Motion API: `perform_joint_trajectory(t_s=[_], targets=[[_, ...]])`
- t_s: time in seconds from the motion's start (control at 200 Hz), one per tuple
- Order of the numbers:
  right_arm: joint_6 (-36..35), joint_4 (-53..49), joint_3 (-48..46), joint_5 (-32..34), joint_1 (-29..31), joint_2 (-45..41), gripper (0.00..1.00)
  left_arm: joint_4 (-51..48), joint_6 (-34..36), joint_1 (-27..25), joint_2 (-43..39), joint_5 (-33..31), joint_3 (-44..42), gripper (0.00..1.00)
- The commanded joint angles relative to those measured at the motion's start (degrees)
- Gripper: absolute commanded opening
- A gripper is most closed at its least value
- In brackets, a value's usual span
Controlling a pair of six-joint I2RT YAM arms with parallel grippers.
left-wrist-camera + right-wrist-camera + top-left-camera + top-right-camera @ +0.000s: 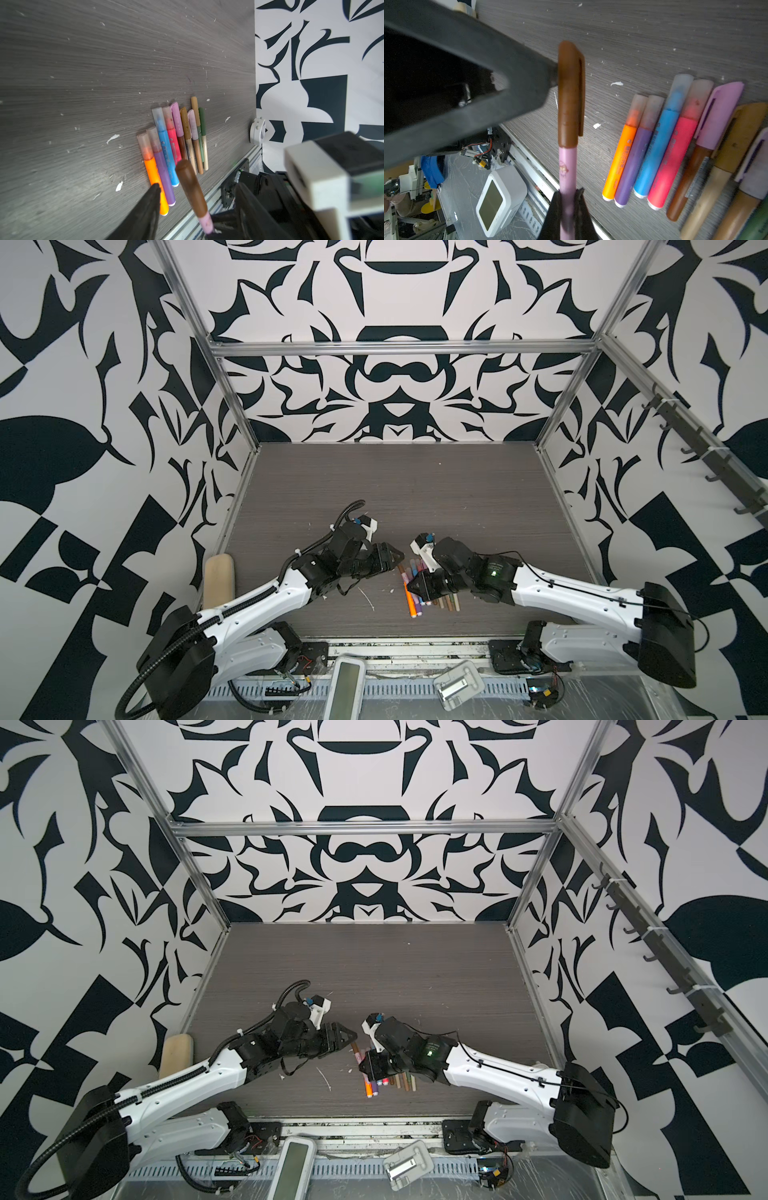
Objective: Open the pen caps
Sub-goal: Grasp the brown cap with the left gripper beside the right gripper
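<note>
Right gripper [568, 195] gripping pink pen [568, 166], left gripper [198, 188] part-open around brown cap [569, 93], flecked grey table [415, 489], patterned walls [104, 364]

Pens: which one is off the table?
The pink-barrelled pen with the brown cap, held between the right fingers; the other pens all lie side by side on the grey wood-grain table.

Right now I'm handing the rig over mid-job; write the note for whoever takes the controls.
Right gripper: shut on the pink pen, lifted off the table.
Left gripper: open, one finger on either side of that pen's brown cap, not clamped.
Row of nine pens: lying on the table, all capped.
Done: no cap is off and no loose cap is in view.
Left: close on the brown cap, pull it off, then uncap the nine in the row.
</note>
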Motion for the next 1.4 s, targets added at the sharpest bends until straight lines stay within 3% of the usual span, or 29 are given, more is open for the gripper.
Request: perform_joint_trajectory(t_s=[0.0, 0.3, 0.45, 0.49, 0.55, 0.59, 0.635, 0.71, 1.06, 1.11, 1.165, 1.215, 1.3, 1.395], targets=[[0.96, 2.08, 2.28, -0.81, 0.35, -1.88, 0.00, 3.25, -1.61, 0.21, 0.67, 1.39, -1.44, 0.55], [1.29, 3.01, 2.36, -3.31, 0.43, -2.47, 0.00, 3.85, -2.74, 0.22, 2.00, 1.10, -1.03, 0.44], [1.13, 3.43, 2.12, -3.63, 0.86, -2.55, 0.00, 3.05, -2.16, 0.22, 2.28, 1.20, -0.17, 0.02], [1.30, 3.69, 2.06, -3.59, 0.87, -2.55, 0.00, 2.74, -1.91, 0.19, 2.14, 1.32, 0.04, 0.00], [1.79, 4.14, 1.86, -2.81, 0.95, -2.85, 0.28, 2.34, -1.69, 0.19, 1.73, 1.49, 0.20, 0.00], [2.43, 4.48, 1.63, -2.02, 0.90, -3.12, 0.39, 2.01, -1.70, 0.18, 1.27, 1.43, 0.17, 0.00], [2.75, 4.76, 1.49, -1.29, 0.95, -3.34, 0.45, 1.36, -1.70, 0.20, 0.62, 0.97, 0.22, 0.00], [3.21, 4.85, 1.90, -0.65, 0.95, -3.13, 0.46, 0.34, -1.63, 0.18, -0.69, 0.34, 0.13, 0.00], [3.62, 9.89, 3.74, -4.24, 0.95, 3.82, 0.38, -3.13, -1.84, 0.21, -3.62, -2.79, 0.34, 0.00], [3.62, 10.53, 4.18, -5.00, 0.95, 4.73, 0.27, -2.68, -2.06, 0.23, -3.25, -2.79, 0.39, 0.00], [3.61, 10.68, 4.43, -5.38, 1.04, 5.30, 0.00, -2.06, -2.31, 0.25, -2.72, -2.87, 0.58, 0.00], [3.65, 10.02, 4.35, -4.64, 1.17, 5.08, 0.00, -1.99, -1.94, 0.58, -2.06, -3.01, 1.33, 0.00], [3.65, 8.26, 3.35, -2.76, 1.77, 3.78, 0.00, -4.84, 0.63, 3.89, -0.53, -2.15, 4.66, 0.00], [4.48, 7.88, 0.27, -1.92, 2.73, 1.58, 0.00, -9.85, 5.43, 12.52, 1.90, -0.02, 9.96, 0.00]])
